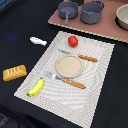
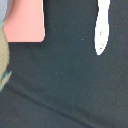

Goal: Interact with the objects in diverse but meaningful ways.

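Note:
In the exterior view a golden-orange bread loaf (image 1: 14, 73) lies on the black table at the exterior view's left. A yellow banana (image 1: 35, 87) lies at the placemat's near left corner. A red tomato (image 1: 73, 41) sits at the mat's far edge. A small white elongated piece (image 1: 37, 41) lies on the black table beside the mat's far left corner. The wrist view shows a white elongated piece (image 2: 100, 30) on a dark surface. A gripper finger shows at the wrist view's left edge.
A round tan plate (image 1: 69, 65) sits mid-mat on the woven placemat (image 1: 97, 80), with wooden-handled cutlery beyond it (image 1: 85, 57) and in front of it (image 1: 70, 81). A pinkish board (image 1: 85, 27) at the back carries two grey pots (image 1: 92, 12) and a bowl (image 1: 122, 17); its corner shows in the wrist view (image 2: 22, 20).

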You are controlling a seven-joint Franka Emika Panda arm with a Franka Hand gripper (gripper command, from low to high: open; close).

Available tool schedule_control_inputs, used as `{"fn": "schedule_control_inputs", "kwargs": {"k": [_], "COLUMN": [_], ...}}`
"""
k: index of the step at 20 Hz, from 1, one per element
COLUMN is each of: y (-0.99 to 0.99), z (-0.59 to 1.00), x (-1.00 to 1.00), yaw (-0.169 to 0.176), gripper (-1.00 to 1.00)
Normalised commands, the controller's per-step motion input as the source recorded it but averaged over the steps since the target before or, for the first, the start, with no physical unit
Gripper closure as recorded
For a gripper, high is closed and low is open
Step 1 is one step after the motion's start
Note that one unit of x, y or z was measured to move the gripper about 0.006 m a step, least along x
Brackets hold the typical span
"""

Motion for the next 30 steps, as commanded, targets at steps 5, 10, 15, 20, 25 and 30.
{"fn": "schedule_control_inputs", "kwargs": {"k": [5,10,15,20,25,30], "y": [-0.20,-0.46,-0.59,-0.65,-0.79,-0.90], "z": [-0.17,-0.38,-0.31,-0.27,-0.35,-0.35], "x": [0.03,0.00,0.00,-0.04,-0.10,-0.09], "yaw": [0.000,0.000,0.002,0.000,0.005,0.014], "gripper": [-1.00,-1.00,-1.00,-1.00,-1.00,-1.00]}}
